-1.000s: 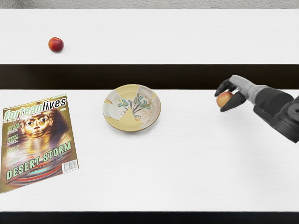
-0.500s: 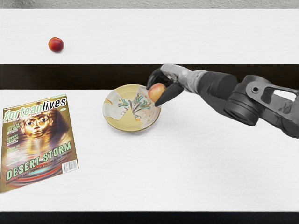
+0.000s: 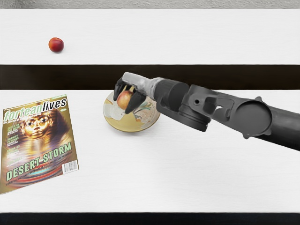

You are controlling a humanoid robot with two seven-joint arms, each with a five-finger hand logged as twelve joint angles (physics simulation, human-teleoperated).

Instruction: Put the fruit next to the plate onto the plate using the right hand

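Head view showed, at far left on the rear white counter strip (image 3: 187, 35), a small round red fruit (image 3: 56, 45), well apart from the work area. On the near white counter (image 3: 187, 178) lay a glossy magazine with a gold mask cover (image 3: 37, 140), flat and slightly rotated. To its right stood the shallow yellow ceramic plate with a painted floral centre (image 3: 123, 125). The right hand (image 3: 129, 91) was over the plate's left half, dark fingers curled around a round red-and-yellow fruit (image 3: 123, 100), which was held just above or at the plate surface; contact could not be confirmed. The grey right arm (image 3: 225, 112) extended to the right edge.

Procedure for the step in hand, as judged: lower until the fruit rests near the plate centre, open the fingers gradually, then withdraw upward so the fruit does not roll over the rim.

The fruit appeared nearly spherical; no long axis or stem direction was discernible.
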